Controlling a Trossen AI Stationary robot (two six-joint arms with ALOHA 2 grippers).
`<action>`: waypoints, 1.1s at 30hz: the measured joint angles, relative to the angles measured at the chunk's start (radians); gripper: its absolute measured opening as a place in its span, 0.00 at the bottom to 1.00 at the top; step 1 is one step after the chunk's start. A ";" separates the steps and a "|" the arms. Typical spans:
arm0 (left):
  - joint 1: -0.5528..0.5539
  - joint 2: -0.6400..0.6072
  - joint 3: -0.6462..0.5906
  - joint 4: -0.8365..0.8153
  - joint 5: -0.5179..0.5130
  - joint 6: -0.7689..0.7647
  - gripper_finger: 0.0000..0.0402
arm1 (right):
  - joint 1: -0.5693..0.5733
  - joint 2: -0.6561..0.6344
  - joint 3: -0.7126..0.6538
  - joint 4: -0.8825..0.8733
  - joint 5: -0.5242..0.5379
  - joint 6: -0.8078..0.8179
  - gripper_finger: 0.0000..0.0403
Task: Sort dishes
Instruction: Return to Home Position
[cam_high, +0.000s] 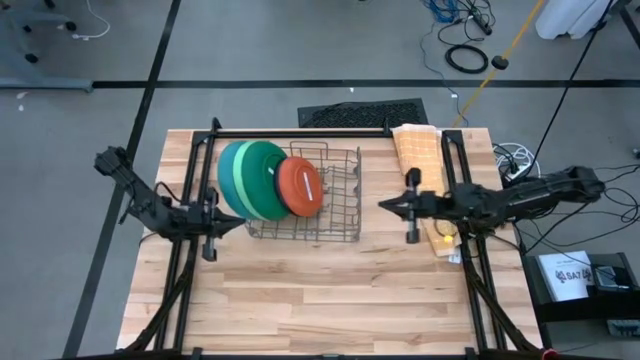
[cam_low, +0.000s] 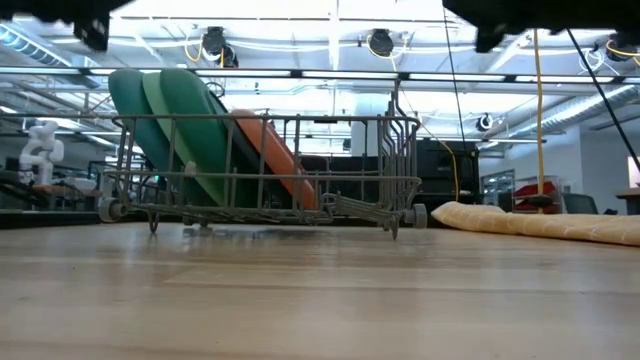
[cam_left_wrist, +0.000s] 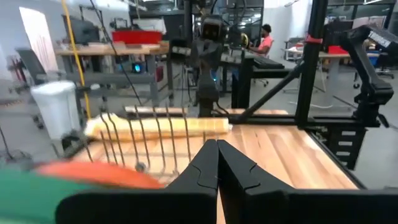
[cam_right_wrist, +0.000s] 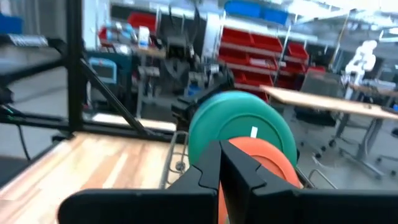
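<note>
- Left gripper (cam_high: 236, 226): fingers together, empty; the plates are close, at 1 o'clock.
- Right gripper (cam_high: 384, 204): fingers together, empty; the plates are farther off, at 9 o'clock.
- Round orange plastic plate (cam_high: 300, 187) and round green plastic plates (cam_high: 255, 182) stand on edge in the grey wire rack (cam_high: 340, 215).

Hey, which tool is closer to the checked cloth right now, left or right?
Right. The right tool sits just beside the cloth, on its rack side; the left tool is on the far side of the wire rack.

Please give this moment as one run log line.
plates: leaning in rack | left gripper: shut, empty, beside rack | right gripper: shut, empty, beside rack
</note>
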 joint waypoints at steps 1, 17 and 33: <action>0.000 -0.009 -0.024 0.010 0.001 -0.017 0.00 | 0.006 -0.041 -0.031 0.012 0.000 0.000 0.00; -0.023 -0.113 -0.093 -0.074 0.040 -0.064 0.00 | 0.015 -0.394 -0.323 -0.015 -0.035 0.067 0.00; -0.022 -0.167 -0.261 0.113 0.203 -0.016 0.00 | 0.014 -0.490 -0.379 -0.041 -0.082 0.072 0.00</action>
